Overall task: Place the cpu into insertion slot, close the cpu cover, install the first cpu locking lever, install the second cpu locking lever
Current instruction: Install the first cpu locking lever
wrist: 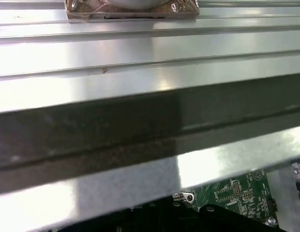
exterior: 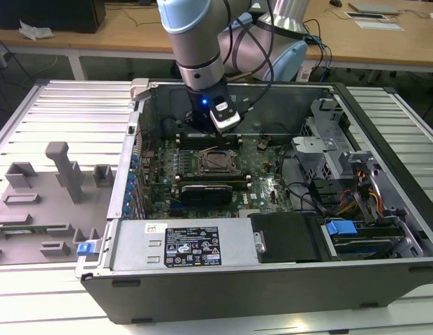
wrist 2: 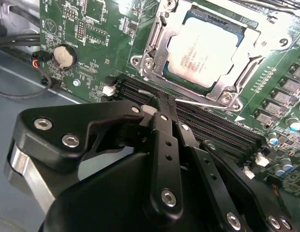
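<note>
The arm (exterior: 195,42) drops straight down into the open case (exterior: 272,279), gripper (wrist 2: 158,102) fingers (wrist 2: 164,130) pinched together just beside the cpu (wrist 2: 208,50) (ribbed metal table (exterior: 63,112) underneath, desks (exterior: 133,31) farther back).

Robotics lab, open computer case (exterior: 272,293), desks (exterior: 133,35)

Even, bright room light. In the second wrist view glare bleaches the cpu (wrist 2: 206,48); near it my gripper (wrist 2: 157,102) reads black. In the exterior view, shade surrounds the cpu.
</note>
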{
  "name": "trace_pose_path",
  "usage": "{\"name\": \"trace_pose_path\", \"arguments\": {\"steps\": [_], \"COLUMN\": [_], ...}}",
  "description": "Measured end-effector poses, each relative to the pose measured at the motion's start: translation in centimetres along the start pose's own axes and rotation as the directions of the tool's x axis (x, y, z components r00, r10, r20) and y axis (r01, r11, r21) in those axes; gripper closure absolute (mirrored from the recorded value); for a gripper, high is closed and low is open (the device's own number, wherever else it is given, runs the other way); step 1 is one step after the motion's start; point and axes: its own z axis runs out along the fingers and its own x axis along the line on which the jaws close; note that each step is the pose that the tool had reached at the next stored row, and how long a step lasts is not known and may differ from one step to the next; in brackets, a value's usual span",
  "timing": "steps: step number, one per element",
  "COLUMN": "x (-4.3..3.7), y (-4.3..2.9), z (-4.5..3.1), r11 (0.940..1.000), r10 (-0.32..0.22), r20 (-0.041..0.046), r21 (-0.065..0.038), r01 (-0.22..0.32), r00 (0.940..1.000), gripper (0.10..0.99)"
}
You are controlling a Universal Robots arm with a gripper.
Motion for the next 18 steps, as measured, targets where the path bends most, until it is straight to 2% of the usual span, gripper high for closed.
{"name": "trace_pose_path", "arguments": {"steps": [5,12,18], "x": [0.1,0.22,0.3], "y": [-0.01,0.31,0.3], "z": [0.38,0.62,0.9], "r11": [0.9984,0.9961,0.992], "r10": [0.054,0.086,0.122], "r20": [0.0094,0.0152,0.0222], "r21": [0.014,0.022,0.03], "r01": [-0.054,-0.086,-0.123], "r00": [0.9985,0.9962,0.9923], "gripper": [0.98,0.98,0.98]}}
